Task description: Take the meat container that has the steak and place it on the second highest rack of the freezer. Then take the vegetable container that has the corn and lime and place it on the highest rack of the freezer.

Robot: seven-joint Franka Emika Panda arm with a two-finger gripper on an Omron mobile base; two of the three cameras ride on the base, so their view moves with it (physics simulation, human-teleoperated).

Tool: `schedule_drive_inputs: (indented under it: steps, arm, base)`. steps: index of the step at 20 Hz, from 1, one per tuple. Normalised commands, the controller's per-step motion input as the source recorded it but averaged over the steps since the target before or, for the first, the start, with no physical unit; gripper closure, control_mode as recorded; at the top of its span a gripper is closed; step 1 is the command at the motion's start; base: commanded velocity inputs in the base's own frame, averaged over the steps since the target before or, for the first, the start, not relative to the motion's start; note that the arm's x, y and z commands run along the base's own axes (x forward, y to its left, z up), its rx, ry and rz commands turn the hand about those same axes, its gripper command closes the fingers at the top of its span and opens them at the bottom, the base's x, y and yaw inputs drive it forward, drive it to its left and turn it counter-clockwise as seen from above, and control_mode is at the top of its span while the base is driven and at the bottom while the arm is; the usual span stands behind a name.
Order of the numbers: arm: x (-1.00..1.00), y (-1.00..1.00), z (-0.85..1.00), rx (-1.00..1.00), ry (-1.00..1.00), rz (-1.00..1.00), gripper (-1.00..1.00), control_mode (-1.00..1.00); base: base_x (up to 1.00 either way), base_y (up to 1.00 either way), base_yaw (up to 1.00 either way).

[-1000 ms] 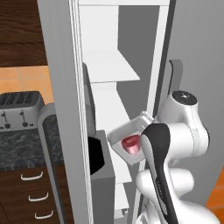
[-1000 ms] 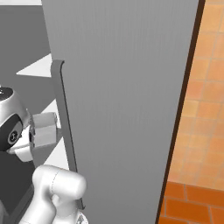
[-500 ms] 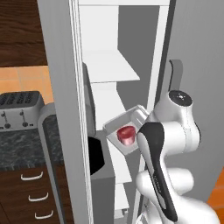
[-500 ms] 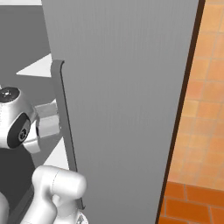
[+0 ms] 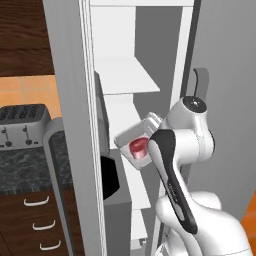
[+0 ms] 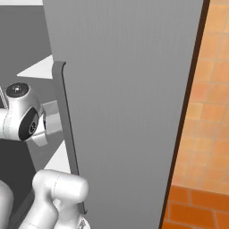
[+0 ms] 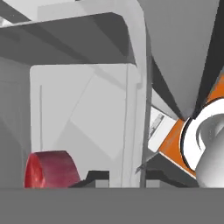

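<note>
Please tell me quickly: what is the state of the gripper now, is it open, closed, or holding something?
Gripper: closed on the rim of the meat container, which carries the steak at the freezer.

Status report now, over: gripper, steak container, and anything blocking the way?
Gripper on container rim. Steak in tilted container at freezer shelves. Nothing blocking seen.

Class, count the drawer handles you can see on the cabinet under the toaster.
3. The handles are stacked on the dark cabinet: top, middle, bottom. More could be hidden below the frame.
</note>
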Motion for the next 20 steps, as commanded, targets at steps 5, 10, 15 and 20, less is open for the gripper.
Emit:
schedule_drive_inputs:
  steps: [5, 10, 15, 20]
  arm:
    - [0.31, 0.10, 0.00, 0.00, -0.02, 0.00, 1.00, -1.00]
    - [0.01, 0.07, 0.00, 0.00, -0.21, 0.07, 1.00, -1.00]
    - [0.21, 0.01, 0.00, 0.00, -0.11, 0.01, 1.00, -1.00]
    - [0.53, 0.00, 0.00, 0.00, 0.01, 0.00, 1.00, -1.00]
  base:
    - [0.00, 0.00, 0.00]
    - [0.00, 0.00, 0.00]
    - [0.00, 0.00, 0.00]
    - [0.00, 0.00, 0.00]
